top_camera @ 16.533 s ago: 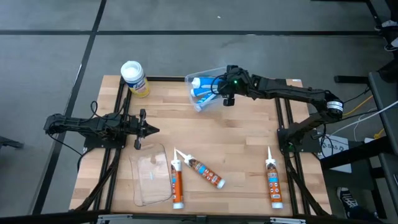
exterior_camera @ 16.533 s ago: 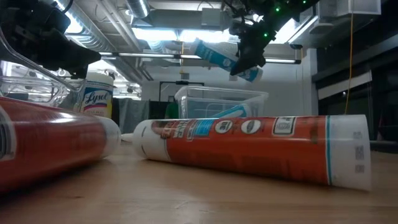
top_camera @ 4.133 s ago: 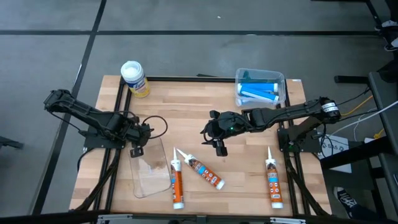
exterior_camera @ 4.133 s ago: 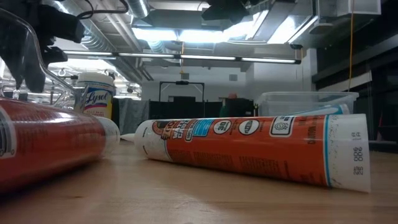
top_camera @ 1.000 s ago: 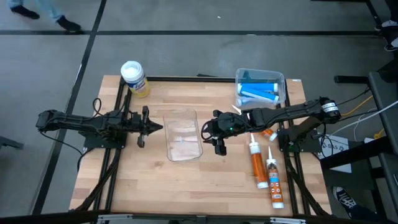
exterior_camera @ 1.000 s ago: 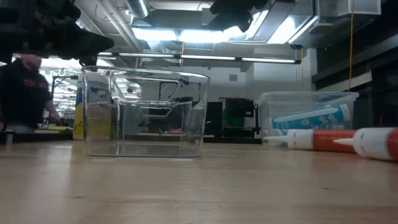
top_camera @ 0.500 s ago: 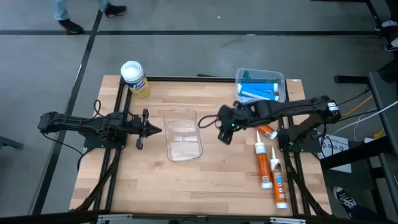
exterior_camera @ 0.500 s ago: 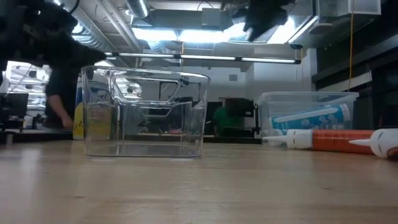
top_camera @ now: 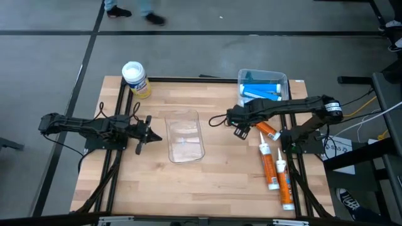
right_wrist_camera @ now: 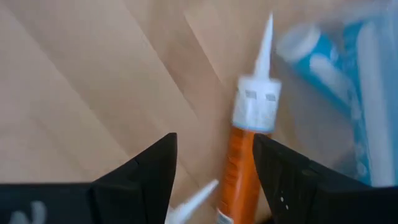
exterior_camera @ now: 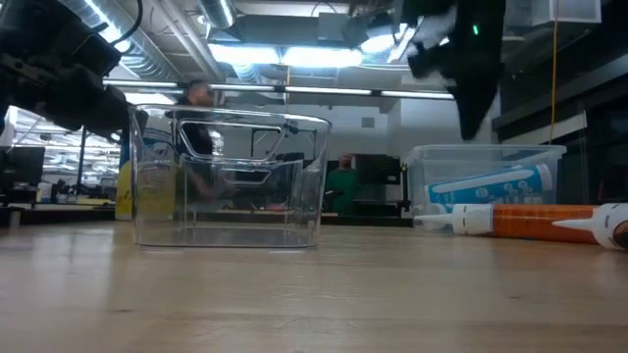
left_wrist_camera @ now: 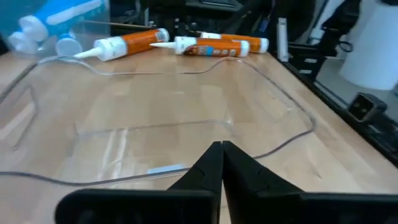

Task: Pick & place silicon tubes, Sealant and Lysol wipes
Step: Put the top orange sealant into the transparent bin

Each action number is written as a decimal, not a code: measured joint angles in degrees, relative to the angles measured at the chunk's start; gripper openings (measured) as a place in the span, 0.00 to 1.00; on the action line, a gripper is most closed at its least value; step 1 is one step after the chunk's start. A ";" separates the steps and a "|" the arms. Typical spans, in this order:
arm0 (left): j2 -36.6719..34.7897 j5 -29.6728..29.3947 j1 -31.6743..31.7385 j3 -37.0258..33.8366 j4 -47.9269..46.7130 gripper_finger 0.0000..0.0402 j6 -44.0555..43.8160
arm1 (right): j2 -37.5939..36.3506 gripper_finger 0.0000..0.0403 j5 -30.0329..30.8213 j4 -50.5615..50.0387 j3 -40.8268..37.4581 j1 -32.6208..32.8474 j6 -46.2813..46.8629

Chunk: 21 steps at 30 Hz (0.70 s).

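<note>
My right gripper [top_camera: 239, 129], fingers spread and empty, hovers over an orange sealant tube [top_camera: 267, 131] beside the blue-tube bin [top_camera: 284, 85]; the grasp looks next. My left gripper [top_camera: 149, 135], pinched closed, waits beside the clear bin [top_camera: 184, 115]. Lysol wipes [top_camera: 134, 78] sit at the far-left corner.

High camera looks straight down on the whole table [top_camera: 207, 182]; low one sits at tabletop level, close — both share the clear bin [top_camera: 184, 135].
</note>
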 joint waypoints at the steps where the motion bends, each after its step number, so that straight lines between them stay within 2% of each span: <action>1: 0.02 0.40 0.00 0.02 0.00 0.01 0.06 | 0.00 0.52 -0.24 -0.06 -1.59 -0.93 -1.08; 7: 0.09 1.28 0.00 0.05 0.02 0.02 0.64 | 0.02 0.52 -0.15 2.82 -10.69 -7.06 -4.05; 11: 0.09 1.28 0.00 0.05 0.00 0.03 1.06 | 0.04 0.52 -0.23 5.04 -14.11 -10.13 -5.61; 21: 0.09 1.24 0.00 0.07 -0.04 0.02 0.73 | 0.02 0.52 -0.17 5.70 -11.69 -11.07 -5.64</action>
